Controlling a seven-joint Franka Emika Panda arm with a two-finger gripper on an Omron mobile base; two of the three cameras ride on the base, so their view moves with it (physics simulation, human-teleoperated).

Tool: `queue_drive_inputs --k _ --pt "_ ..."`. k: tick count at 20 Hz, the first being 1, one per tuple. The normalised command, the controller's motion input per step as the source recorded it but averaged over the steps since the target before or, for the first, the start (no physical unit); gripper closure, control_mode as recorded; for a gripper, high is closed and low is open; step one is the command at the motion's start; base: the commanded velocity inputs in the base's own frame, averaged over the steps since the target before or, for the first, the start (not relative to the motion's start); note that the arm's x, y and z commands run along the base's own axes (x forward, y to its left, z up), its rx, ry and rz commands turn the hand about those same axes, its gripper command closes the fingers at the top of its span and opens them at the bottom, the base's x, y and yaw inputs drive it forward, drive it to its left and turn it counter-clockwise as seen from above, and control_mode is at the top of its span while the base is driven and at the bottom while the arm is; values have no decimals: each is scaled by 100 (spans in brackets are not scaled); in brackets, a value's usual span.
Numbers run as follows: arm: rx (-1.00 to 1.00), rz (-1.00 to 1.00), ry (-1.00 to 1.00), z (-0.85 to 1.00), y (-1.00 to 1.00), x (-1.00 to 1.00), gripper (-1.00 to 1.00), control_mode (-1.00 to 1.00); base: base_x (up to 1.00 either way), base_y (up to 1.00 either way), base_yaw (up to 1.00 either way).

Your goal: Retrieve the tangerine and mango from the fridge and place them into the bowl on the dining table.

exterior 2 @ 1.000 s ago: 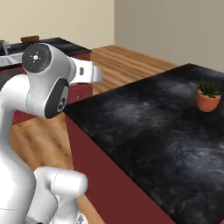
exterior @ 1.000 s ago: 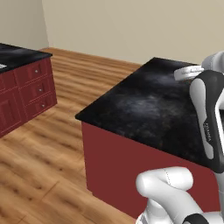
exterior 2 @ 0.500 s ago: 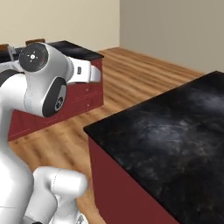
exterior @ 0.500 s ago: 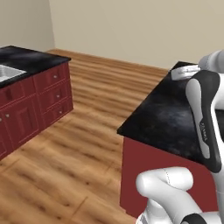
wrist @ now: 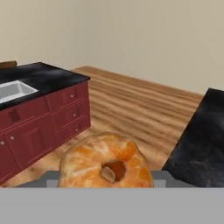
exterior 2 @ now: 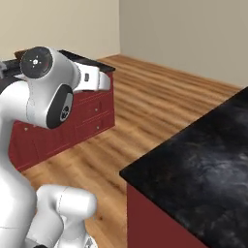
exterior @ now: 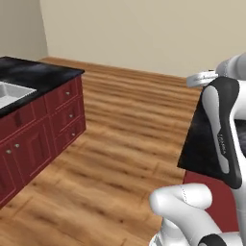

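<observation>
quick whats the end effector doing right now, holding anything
End effector: closed on the tangerine, carrying it above the wooden floor.

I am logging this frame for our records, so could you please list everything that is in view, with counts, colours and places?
tangerine: one, orange, held at the gripper, bottom centre of the hand view.
kitchen counter: one, black marbled top on a red base with drawers, at left.
sink: one, pale, set in the kitchen counter top.
counter: one, black marbled top on a red base, at right beside the robot.
floor: wooden, brown planks, between the two.
walls: beige, behind.
arm: one, white with dark joints.
gripper: one, closed on the tangerine.
</observation>
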Motion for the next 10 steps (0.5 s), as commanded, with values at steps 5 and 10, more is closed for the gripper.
queue_drive_inputs --k 5,10 --pt "0 0 0 0 0 0 100 100 82 100 -39" --pt "0 0 0 0 0 0 100 100 75 100 -37"
